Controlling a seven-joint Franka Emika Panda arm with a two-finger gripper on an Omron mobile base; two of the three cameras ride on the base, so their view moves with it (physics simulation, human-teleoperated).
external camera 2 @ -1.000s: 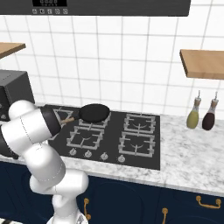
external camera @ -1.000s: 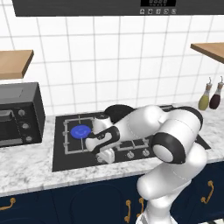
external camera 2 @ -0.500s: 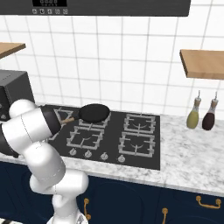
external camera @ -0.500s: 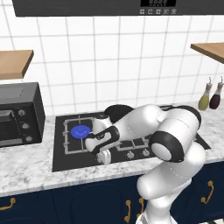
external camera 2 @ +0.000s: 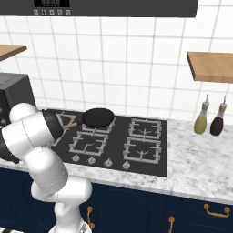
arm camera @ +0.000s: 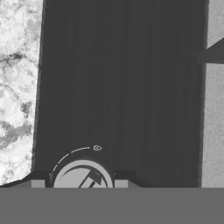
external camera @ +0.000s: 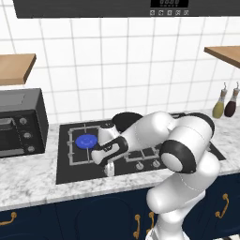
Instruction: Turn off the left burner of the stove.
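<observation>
microwave (external camera: 21,123) far left on table (external camera: 28,180) | burner (external camera: 86,140) lit blue, stove (external camera: 65,171) left | tool (external camera: 109,168) at front-left knob (arm camera: 83,177), fingers either side, grip unclear | pan (external camera 2: 97,117) behind | bottles (external camera 2: 209,120) right

- The left base view looks forward and down from behind the arm's left side, over the wide flat black glass stove (external camera: 65,174) and grey marbled counter (external camera: 28,180), toward the white tiled wall (external camera: 117,65).
- The right base view faces the same wall from the right. Both views share the stove (external camera 2: 150,157), the round black frying pan (external camera 2: 97,117) and the two bottles (external camera 2: 210,120).
- The hand view sits very near, facing straight onto the glass beside a small silver round knob (arm camera: 82,176).
</observation>
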